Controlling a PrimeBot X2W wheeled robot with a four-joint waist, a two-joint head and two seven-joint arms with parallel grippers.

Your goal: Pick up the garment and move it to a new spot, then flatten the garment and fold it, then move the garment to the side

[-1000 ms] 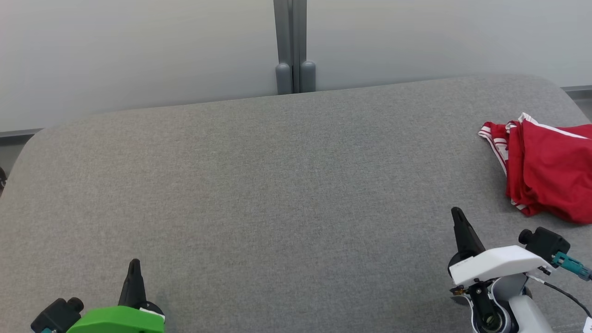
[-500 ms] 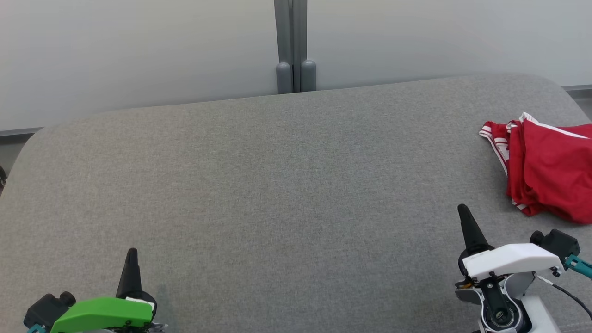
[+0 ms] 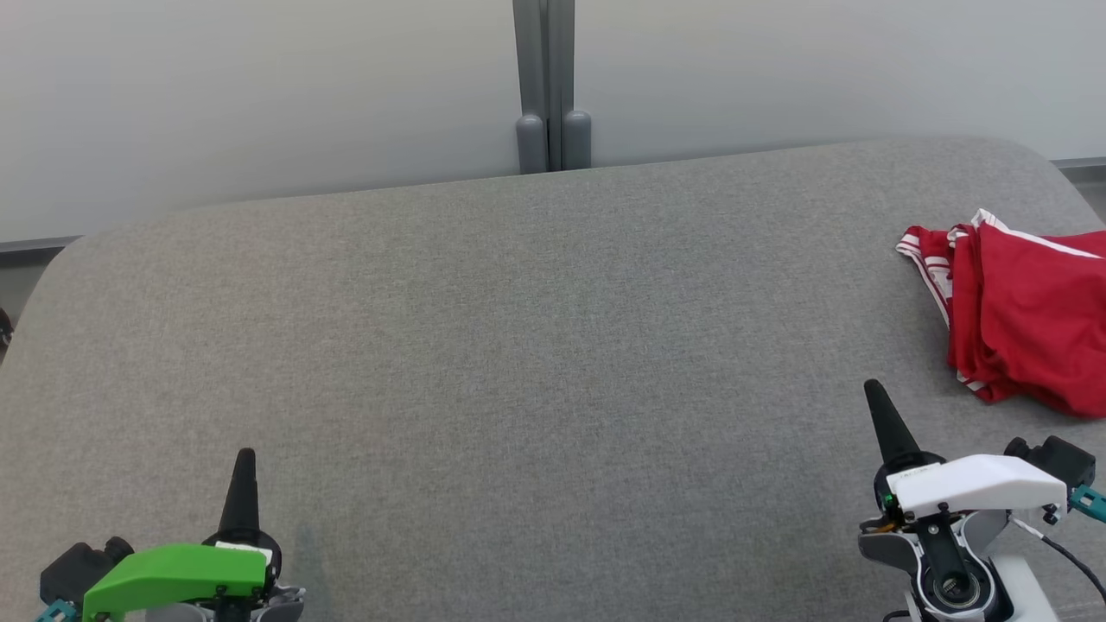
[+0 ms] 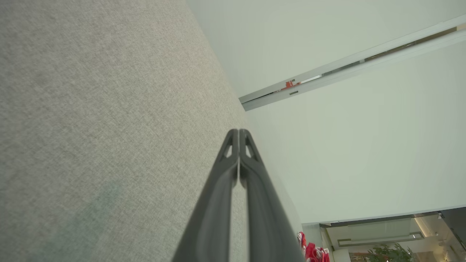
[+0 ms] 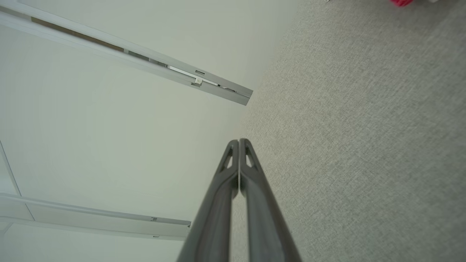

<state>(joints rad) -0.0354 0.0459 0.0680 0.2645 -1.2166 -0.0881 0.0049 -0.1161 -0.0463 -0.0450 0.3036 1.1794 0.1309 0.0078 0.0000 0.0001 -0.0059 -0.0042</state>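
Red and limp, the garment [image 3: 1028, 320] bunches at right of frame; I'd pinch its striped edge. My left pincer [image 3: 244, 466] and right pincer [image 3: 878, 406] are pressed together.

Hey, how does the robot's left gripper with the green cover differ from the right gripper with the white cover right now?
The left gripper wears a green plastic cover; the right gripper wears a white plastic cover. The right gripper sits close to the bunched red garment with white stripes; the left gripper is far across the grey fabric surface from it. Shared: both are shut, fingers pressed together, holding nothing.
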